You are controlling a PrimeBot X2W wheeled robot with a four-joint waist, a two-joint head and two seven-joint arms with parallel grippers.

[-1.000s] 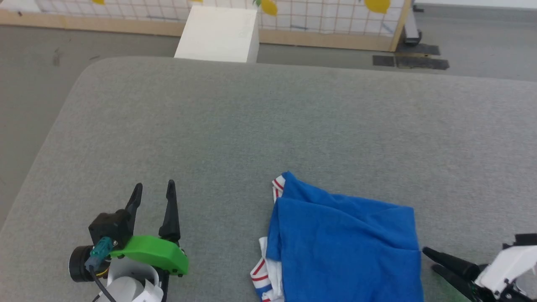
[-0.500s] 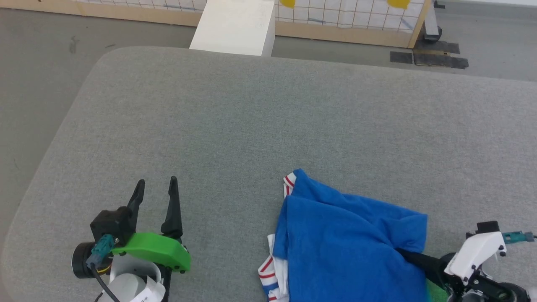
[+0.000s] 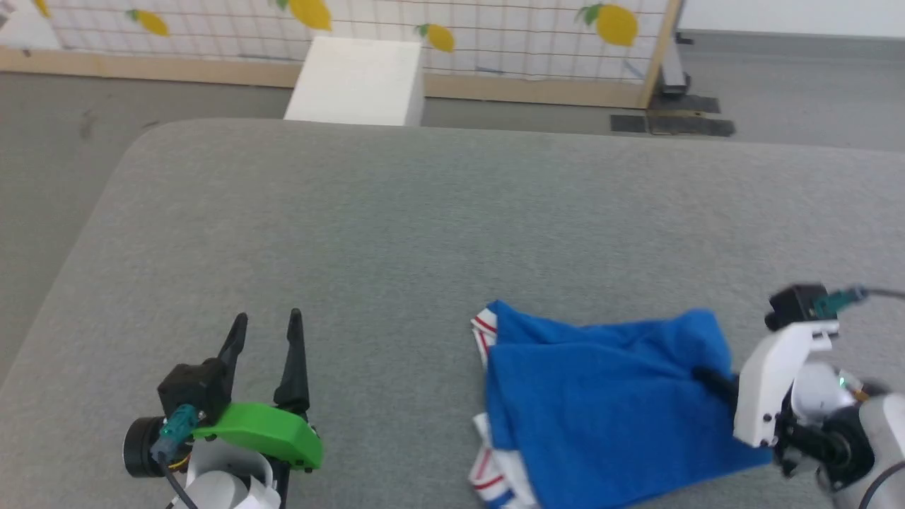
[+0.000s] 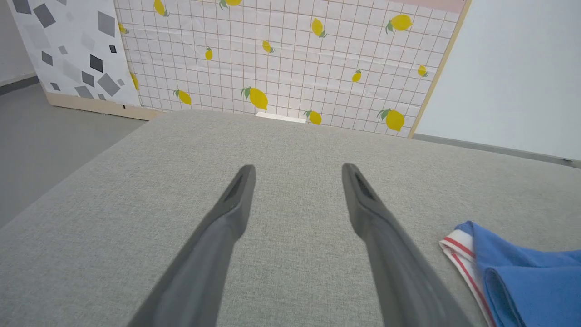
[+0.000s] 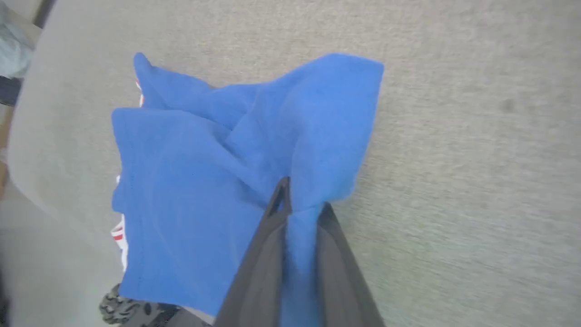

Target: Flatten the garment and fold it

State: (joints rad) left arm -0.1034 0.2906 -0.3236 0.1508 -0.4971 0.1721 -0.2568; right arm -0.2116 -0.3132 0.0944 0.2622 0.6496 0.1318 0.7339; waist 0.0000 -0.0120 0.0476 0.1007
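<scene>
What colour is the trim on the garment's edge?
The trim is red-and-white striped, clearest in the left wrist view.

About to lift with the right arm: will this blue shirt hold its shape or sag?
Probably floppy: the garment bunches into folds where the right gripper pinches its edge. Likely light, since a small pinch tents the cloth. The loose rest would probably drape and drag.
</scene>
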